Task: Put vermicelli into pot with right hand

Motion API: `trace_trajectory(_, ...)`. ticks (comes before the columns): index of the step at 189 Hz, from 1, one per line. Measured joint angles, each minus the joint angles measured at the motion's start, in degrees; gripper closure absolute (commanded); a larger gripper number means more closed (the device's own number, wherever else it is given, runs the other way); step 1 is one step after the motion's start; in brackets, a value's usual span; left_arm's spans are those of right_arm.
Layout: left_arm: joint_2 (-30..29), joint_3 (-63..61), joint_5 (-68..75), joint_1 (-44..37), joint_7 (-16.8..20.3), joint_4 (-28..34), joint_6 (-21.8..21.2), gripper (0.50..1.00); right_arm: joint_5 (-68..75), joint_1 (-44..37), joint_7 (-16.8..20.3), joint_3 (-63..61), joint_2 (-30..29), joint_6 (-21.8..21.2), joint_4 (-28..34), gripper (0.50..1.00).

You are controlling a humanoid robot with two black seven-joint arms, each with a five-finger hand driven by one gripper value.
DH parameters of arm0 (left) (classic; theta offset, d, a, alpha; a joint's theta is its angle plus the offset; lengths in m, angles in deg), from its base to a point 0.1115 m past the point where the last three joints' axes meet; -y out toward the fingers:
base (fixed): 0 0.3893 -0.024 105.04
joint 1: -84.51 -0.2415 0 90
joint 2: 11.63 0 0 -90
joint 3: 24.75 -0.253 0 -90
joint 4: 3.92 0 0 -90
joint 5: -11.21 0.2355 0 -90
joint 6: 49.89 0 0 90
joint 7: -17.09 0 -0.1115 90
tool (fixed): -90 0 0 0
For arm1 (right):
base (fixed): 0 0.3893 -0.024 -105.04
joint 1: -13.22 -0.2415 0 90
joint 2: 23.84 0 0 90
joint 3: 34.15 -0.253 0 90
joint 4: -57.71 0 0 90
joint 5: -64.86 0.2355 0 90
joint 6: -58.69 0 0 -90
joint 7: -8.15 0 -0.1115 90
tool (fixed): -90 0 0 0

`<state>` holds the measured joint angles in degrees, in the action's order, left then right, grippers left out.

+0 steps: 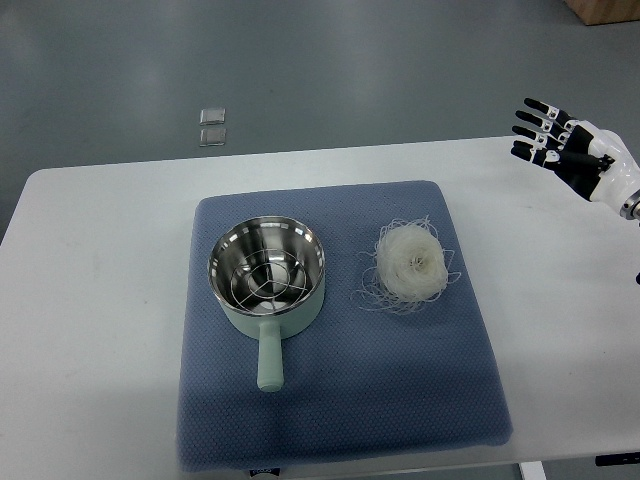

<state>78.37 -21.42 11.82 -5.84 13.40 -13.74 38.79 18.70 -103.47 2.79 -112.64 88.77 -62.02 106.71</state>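
One right hand (565, 148) hangs over the table's (100, 300) far right corner, fingers (535, 108) apart and straight, holding nothing. One vermicelli nest (410, 265) lies on the blue mat (340, 400), well below and left of the fingertips. One pot (266, 275) sits farther left, handle toward the robot.

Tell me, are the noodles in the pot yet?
Not yet. Nothing looks done: the noodles sit on the blue mat beside the pot, which holds only a wire rack. The right hand hovers open and empty, away from them. Grabbing and dropping them in remain.
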Motion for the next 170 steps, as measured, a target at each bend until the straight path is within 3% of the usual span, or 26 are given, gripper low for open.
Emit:
trace_trajectory(86, 0.00, 0.00, 0.01, -0.01, 0.00, -0.03, 0.00, 0.500, -8.12, -0.29, 0.00, 0.44, 0.85, -3.85, 3.15, 0.570)
trace_trajectory(170, 0.00, 0.00, 0.02, -0.01, 0.00, -0.03, 0.00, 0.500, -36.05, -1.53, -0.99, 7.25, 4.39, -4.30, 19.10, 0.570)
